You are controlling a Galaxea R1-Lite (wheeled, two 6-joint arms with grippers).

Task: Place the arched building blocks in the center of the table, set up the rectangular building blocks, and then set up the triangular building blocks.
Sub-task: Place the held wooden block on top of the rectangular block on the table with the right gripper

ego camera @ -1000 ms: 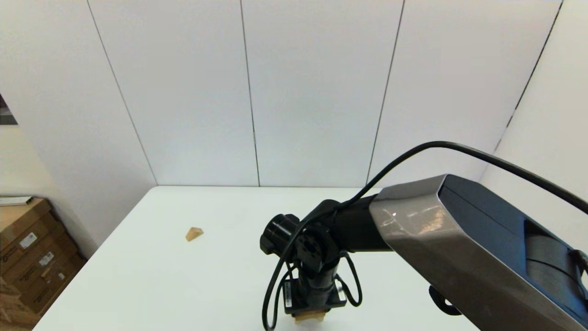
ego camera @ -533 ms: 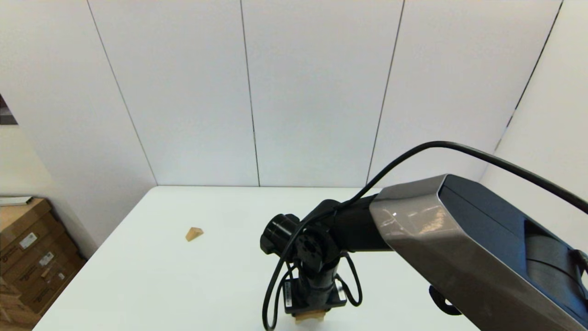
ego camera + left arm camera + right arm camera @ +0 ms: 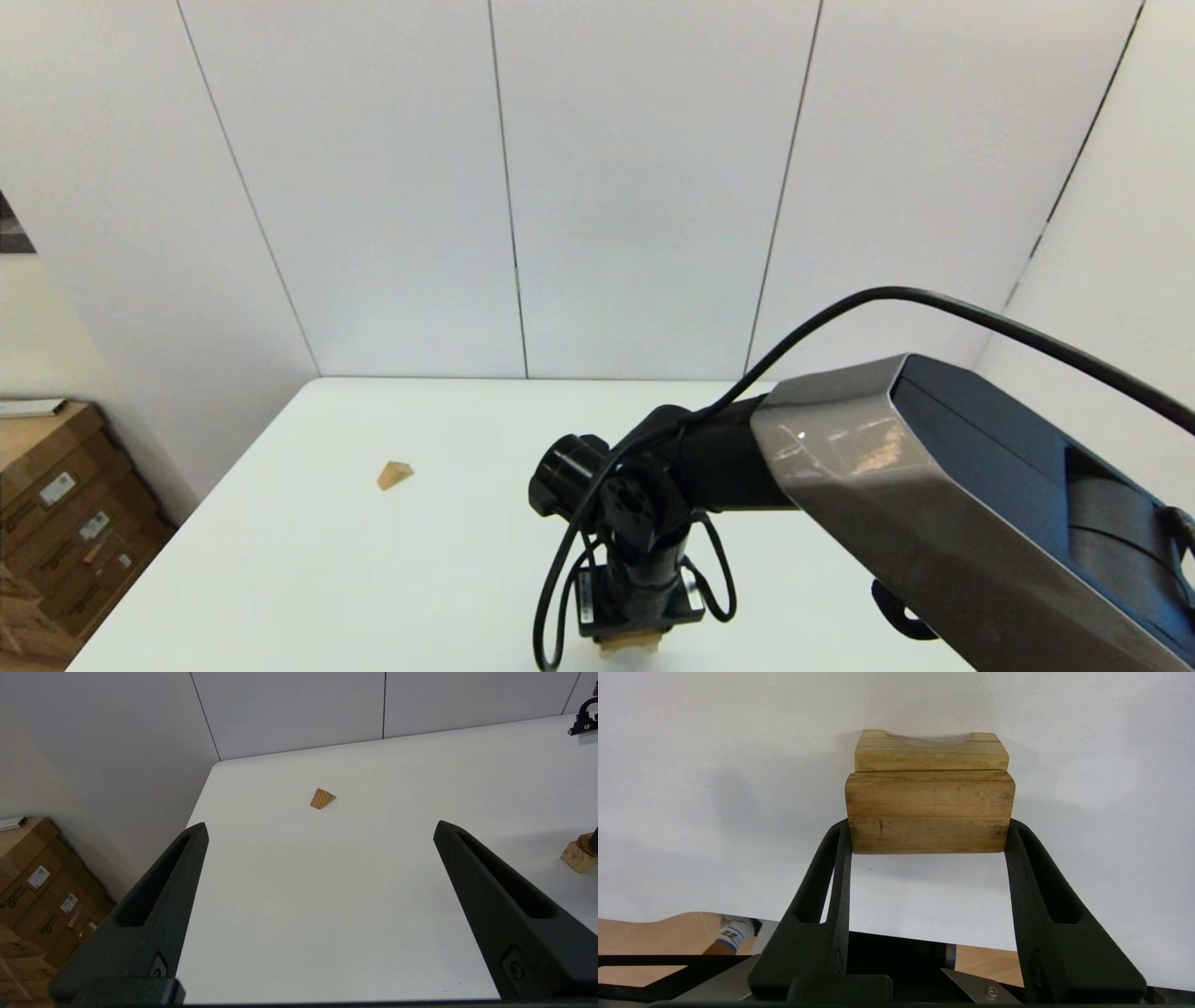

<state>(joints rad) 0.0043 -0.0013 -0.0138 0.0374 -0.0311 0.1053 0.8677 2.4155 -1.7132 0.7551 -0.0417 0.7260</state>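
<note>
right hand low over table | wooden block beneath | wedge far-left

Rectangular slab atop arched block; wedge well apart.

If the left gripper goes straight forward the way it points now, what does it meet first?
Probably the white wall behind the table: the open left gripper points level, high above the small triangular block. Depth is unclear.

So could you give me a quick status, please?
Right gripper shut on slab, atop arch. Left gripper open, clear. Wedge untouched. Nothing obstructing.
</note>
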